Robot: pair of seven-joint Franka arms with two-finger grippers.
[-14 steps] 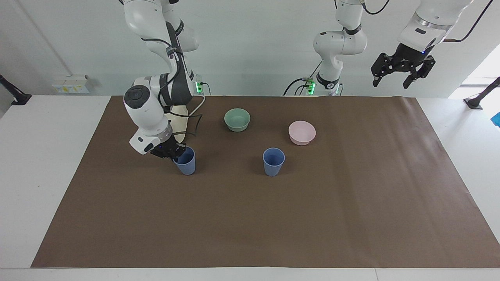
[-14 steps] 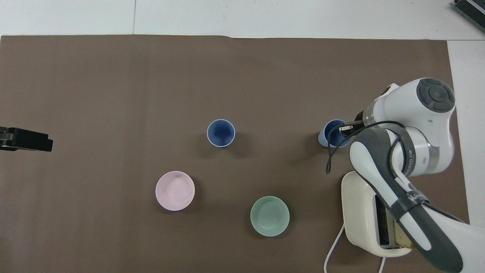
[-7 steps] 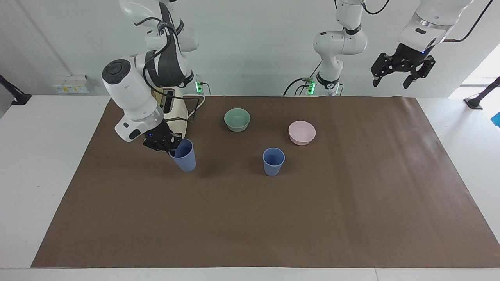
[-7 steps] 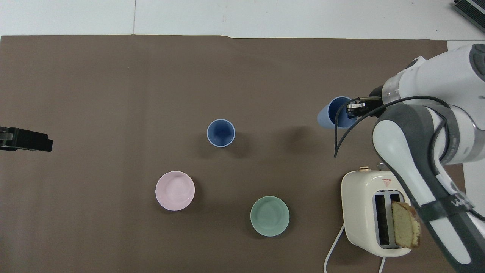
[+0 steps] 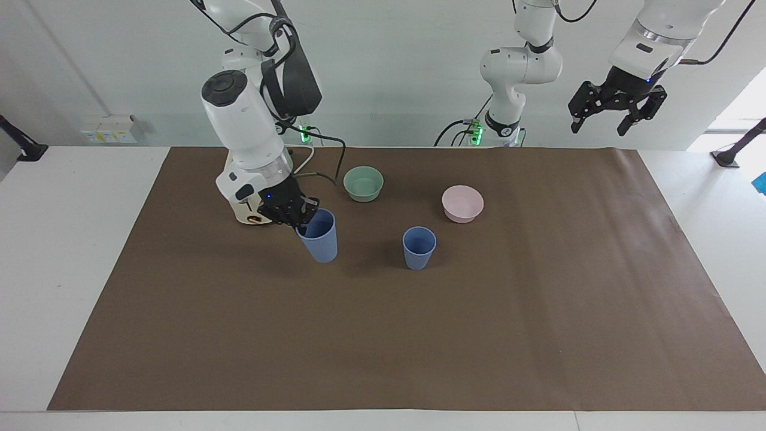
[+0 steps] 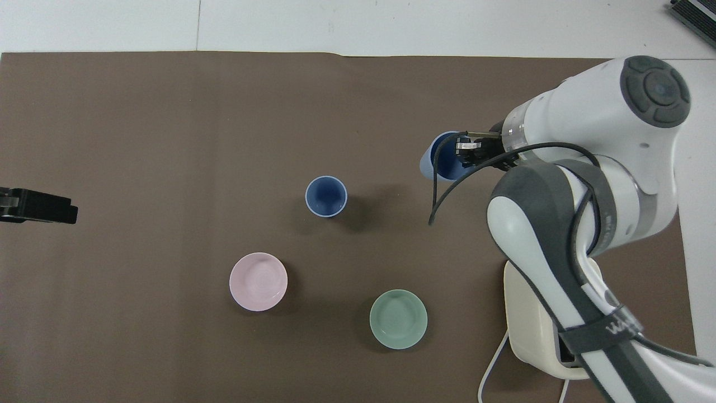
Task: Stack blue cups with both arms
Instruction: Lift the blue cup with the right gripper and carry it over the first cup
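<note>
Fingers of right gripper (image 5: 297,216) clamped on lifted blue cup (image 5: 318,236) – mouth up, slightly tilted, left gripper (image 5: 616,111) waiting, open.

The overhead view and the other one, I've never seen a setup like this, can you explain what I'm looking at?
These are two robot arms at a table covered with a brown mat. One camera faces the robots; the other looks down from above their end. The right gripper pinches the rim of a blue cup, lifted and tilted over the mat. A second blue cup stands upright mid-mat. Nearer the robots sit a green bowl and a pink bowl. A cream toaster sits at the right arm's end, partly hidden by that arm. The left gripper waits open, raised at its own end of the table.
</note>
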